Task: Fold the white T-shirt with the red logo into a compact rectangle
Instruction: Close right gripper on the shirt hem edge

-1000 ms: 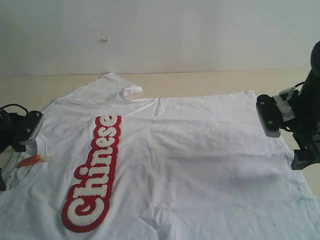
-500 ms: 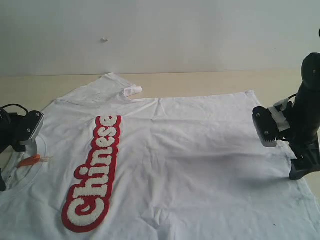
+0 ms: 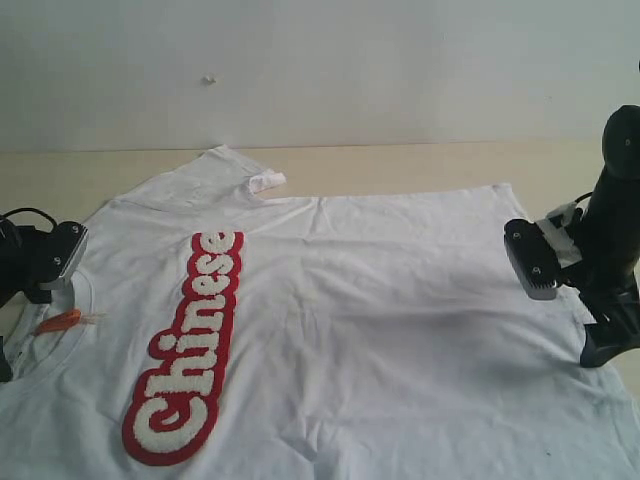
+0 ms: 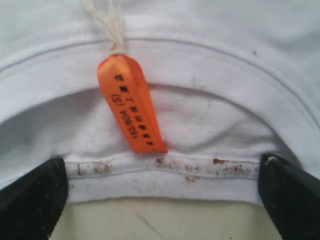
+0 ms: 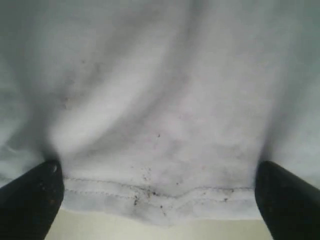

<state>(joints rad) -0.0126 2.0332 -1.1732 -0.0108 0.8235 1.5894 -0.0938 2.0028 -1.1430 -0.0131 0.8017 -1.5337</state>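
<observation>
Well, from where I stand the white T-shirt (image 3: 380, 320) lies spread out, chest up, over the pale surface (image 3: 400, 165), with a plain light wall (image 3: 320, 60) behind it. In the exterior view its neck is at the left and its bottom hem at the right. One sleeve (image 3: 215, 170) points toward the wall, and a small white label (image 3: 266, 182) is curled up just beside it. The red logo (image 3: 190, 345) runs across the chest in fuzzy white letters that read "Chinese" on a red band. It sits much nearer the neck than the hem.

The left pincer (image 4: 161, 164) is down at the collar (image 4: 200, 65) with its fingers (image 4: 30, 200) spread wide. The near edge of the ribbed collar lies between them, dotted with brownish specks. Nothing is pinched, and I cannot tell whether the tips touch the cloth. An orange tag (image 4: 131, 102) with dark print hangs from the far collar seam on a pale string (image 4: 112, 25) and lies slanted across the neck opening.

The right pincer (image 5: 157, 167) is at the other end, over the stitched hem (image 5: 150, 192). Its dark fingers (image 5: 290, 200) are likewise held wide apart, and the hem edge runs between them with nothing gripped. Small dark specks mark the fabric there, and bare surface shows just beyond the hem. The dark right arm (image 3: 615, 230) stands over the shirt's right edge and throws a soft shadow onto the cloth beside it.
</observation>
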